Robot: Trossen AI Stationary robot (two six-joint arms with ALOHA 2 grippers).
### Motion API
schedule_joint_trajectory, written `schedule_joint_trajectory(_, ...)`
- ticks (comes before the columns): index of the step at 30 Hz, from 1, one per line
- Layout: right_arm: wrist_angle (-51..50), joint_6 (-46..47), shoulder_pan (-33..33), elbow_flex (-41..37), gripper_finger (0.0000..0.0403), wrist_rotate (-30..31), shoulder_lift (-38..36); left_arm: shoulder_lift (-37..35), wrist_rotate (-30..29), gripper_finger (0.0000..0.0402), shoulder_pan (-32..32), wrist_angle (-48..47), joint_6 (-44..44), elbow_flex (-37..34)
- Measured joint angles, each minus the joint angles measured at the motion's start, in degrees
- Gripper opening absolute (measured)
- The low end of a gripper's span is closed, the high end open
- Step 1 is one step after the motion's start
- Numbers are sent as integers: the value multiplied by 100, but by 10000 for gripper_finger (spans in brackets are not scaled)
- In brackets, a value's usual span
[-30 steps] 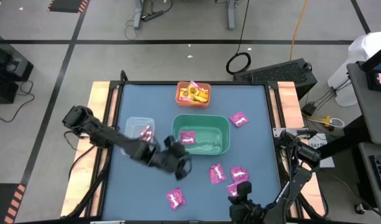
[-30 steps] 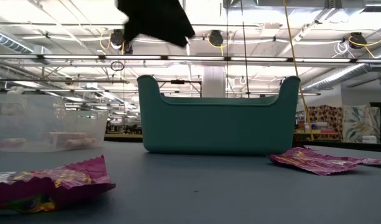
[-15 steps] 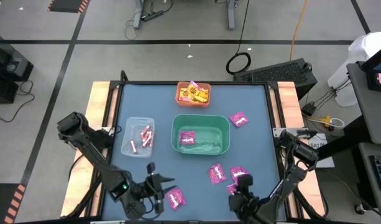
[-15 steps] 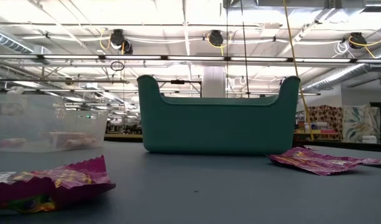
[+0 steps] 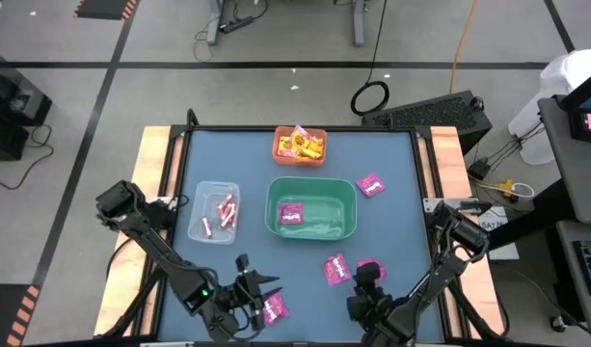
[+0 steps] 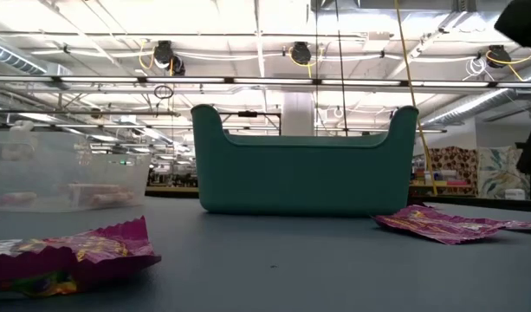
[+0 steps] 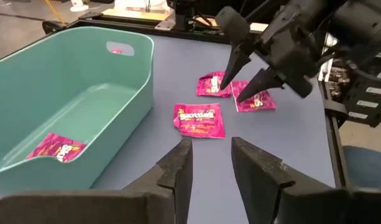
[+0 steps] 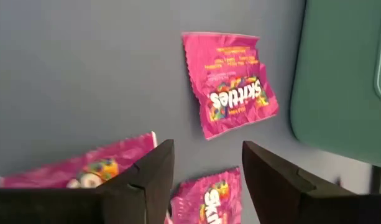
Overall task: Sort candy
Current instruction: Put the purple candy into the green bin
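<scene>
1. Since a second ago the left arm has swung from beside the green bin to the table's near edge, and the right gripper has crept toward the packets at about 5 o'clock from the bin, its fingers parting as it went.
2. Right gripper: fingers spread, nothing between them, poised over two magenta packets; a third packet lies flat just beyond, near the green bin's wall.
3. Left gripper: fingers part-way apart and empty, at about 7 o'clock from the bin, right beside a lone magenta packet on the mat.
4. From the left wrist, one packet lies ahead of the fingers, with the other arm's spread fingers above two more behind it.
5. Green bin, table centre: one magenta packet on its floor, toward the 9 o'clock end.
6. Clear bin, at 9 o'clock from the green one: a few pink-white sticks.
7. Orange bin, at 12 o'clock: a heap of yellow packets.
8. One more magenta packet lies loose at 2 o'clock from the green bin.
9. Blue table: in the low view a crumpled packet sits close to the lens, another lies to the right before the bin.
</scene>
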Motion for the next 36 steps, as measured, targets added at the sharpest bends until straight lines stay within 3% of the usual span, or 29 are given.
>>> schedule_joint_trajectory(9, 950, -441, -300, -660, 158, 178, -31, 0, 5, 118, 12, 33, 45, 0)
schedule_joint_trajectory(24, 1173, -735, -640, -712, 144, 143, -22, -1, 9, 118, 32, 121, 43, 0)
schedule_joint_trajectory(28, 1260, -744, -764, -710, 105, -43, -29, -2, 9, 118, 44, 115, 43, 0)
schedule_joint_trajectory(34, 1464, -808, -859, -712, 13, -271, -18, -2, 9, 118, 45, 119, 43, 0)
schedule_joint_trajectory(36, 1497, -798, -868, -714, 6, -282, -17, -2, 9, 118, 45, 118, 45, 0)
